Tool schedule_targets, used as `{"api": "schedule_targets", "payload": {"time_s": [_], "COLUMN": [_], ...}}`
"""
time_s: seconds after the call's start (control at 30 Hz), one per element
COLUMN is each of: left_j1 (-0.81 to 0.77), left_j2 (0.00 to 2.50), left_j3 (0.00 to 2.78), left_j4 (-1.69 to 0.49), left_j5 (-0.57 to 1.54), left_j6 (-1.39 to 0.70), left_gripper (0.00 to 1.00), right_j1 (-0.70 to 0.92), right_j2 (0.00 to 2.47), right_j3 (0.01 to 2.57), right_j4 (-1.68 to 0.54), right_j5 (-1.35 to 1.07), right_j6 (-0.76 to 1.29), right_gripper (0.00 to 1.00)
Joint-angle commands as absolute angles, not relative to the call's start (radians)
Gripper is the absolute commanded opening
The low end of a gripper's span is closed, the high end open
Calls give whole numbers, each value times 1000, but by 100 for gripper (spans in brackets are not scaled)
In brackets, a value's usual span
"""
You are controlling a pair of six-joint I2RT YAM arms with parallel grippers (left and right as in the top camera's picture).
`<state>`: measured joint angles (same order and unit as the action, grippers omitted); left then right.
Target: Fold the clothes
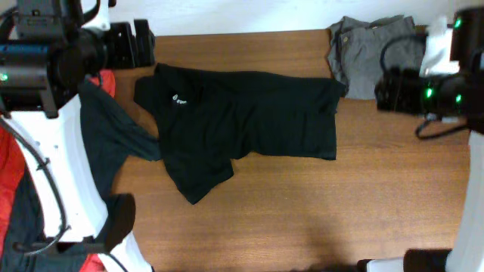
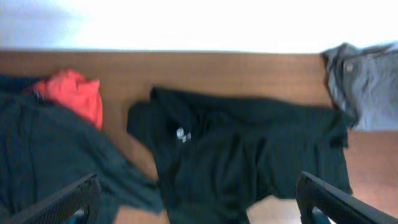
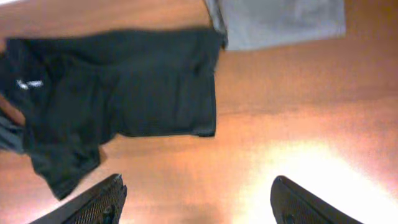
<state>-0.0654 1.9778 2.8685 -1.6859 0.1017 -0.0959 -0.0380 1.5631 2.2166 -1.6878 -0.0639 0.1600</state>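
Note:
A black short-sleeved shirt (image 1: pixel 242 125) lies spread flat across the middle of the wooden table, with its collar and small white logo to the left. It also shows in the left wrist view (image 2: pixel 249 149) and the right wrist view (image 3: pixel 118 93). My left gripper (image 2: pixel 196 186) is open and empty, held above the table at the back left. My right gripper (image 3: pixel 198 182) is open and empty, above bare wood to the right of the shirt. Neither gripper touches cloth.
A crumpled grey garment (image 1: pixel 370 53) lies at the back right corner. A dark teal garment (image 1: pixel 106 143) hangs over the table's left edge and touches the black shirt. A red garment (image 2: pixel 74 93) lies behind it. Bare wood (image 1: pixel 318 211) spans the front.

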Motion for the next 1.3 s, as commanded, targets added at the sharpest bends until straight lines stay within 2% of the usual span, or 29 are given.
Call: {"api": "schedule_targets", "payload": {"time_s": [0.0, 0.1, 0.23, 0.33, 0.5, 0.73, 0.93, 1.03, 1.13, 1.27], "left_j1": [-86, -122, -167, -207, -262, -331, -339, -339, -339, -336], "left_j2": [1888, 1816, 1795, 1795, 1795, 1795, 1797, 1803, 1803, 1800], "left_j3": [2593, 2339, 2037, 1759, 1377, 1095, 988, 952, 931, 971], "left_j4": [-1688, -1687, -1642, -1483, -1245, -971, -845, -799, -769, -820], "left_j5": [109, 104, 68, 104, 147, 199, 191, 186, 178, 161], "left_j6": [-136, -164, -209, -209, -208, -50, -47, -48, -51, -86], "left_gripper": [99, 99, 91, 68, 53, 52, 50, 35, 2, 1], "right_j1": [-41, -41, -40, -40, -40, -40, -40, -39, -40, -39], "right_j2": [1526, 1517, 1517, 1518, 1533, 1549, 1550, 1551, 1558, 1615], "right_j3": [2003, 1866, 1700, 1584, 1453, 1382, 1382, 1382, 1378, 1363], "right_j4": [-1697, -1668, -1526, -1406, -1315, -1246, -1239, -1229, -1218, -1196], "right_j5": [-12, 1, 2, 2, 2, 1, 1, 0, -19, -19], "right_j6": [237, 265, 263, 263, 240, 214, 214, 215, 215, 218], "right_gripper": [79, 79, 78, 78, 78, 78, 78, 78, 78, 74]}}
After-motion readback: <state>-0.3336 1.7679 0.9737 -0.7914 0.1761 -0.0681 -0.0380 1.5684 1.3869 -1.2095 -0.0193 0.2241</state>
